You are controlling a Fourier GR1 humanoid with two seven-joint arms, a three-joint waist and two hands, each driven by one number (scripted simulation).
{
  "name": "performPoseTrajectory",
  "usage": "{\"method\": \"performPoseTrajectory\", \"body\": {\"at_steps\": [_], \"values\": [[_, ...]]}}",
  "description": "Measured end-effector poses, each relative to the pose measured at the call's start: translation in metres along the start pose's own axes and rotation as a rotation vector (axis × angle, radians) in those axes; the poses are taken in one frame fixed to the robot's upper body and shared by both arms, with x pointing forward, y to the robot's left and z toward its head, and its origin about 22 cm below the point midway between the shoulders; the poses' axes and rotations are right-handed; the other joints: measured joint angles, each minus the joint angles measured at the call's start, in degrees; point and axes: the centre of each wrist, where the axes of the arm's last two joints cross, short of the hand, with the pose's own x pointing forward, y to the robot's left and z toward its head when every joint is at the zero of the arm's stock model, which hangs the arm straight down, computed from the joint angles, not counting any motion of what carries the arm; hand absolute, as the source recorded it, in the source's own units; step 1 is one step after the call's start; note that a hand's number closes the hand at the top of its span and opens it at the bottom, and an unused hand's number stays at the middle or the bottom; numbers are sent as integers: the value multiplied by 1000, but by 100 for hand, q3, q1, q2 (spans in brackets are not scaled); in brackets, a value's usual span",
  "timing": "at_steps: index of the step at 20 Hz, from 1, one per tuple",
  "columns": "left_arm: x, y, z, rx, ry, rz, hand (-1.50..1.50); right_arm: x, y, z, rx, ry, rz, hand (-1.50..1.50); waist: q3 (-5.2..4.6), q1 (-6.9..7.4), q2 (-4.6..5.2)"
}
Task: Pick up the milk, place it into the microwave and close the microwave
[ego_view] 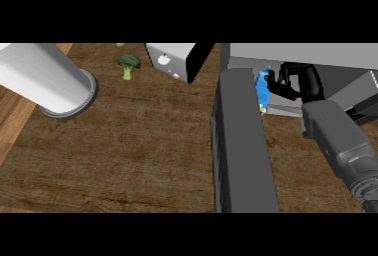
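Closest to us stands the microwave door (pixel 246 145), a dark grey slab swung open and running from the lower edge up toward the microwave (pixel 310 55). Just right of it we see the right forearm (pixel 343 145) — grey, rising from the lower right corner into the open cavity. At its end the right hand (pixel 295 82) is black, its fingers curled round the milk (pixel 262 90), a blue and white carton that we find at the mouth of the cavity, just beside the door's upper end. Whether the carton rests on the cavity floor we cannot tell.

On the left we see only a grey-white cylinder standing in the upper left corner; our left arm lies outside the view. On the brown wooden counter (pixel 125 155) a broccoli floret (pixel 128 64) lies near the top — well apart from the milk — and a grey box with an apple mark (pixel 171 60) stands right of it.
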Motion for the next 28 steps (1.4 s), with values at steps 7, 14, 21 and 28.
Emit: {"method": "performPoseTrajectory", "body": {"at_steps": [7, 14, 21, 28], "values": [[2, 1, -9, -31, -18, 6, -150, 11, -16, -14, -76, 24, 71, 150, 12, 175, 103], [3, 5, -16, -48, -26, 5, -150, 14, -30, -20, -137, 33, 115, 150, 22, 297, 190], [3, 7, -21, -59, -31, 4, -150, 18, -44, -25, -173, 35, 132, 150, 30, 390, 253], [5, 9, -26, -65, -31, -18, -150, 19, -51, -26, -192, 42, 139, 150, 39, 482, 308]]}}
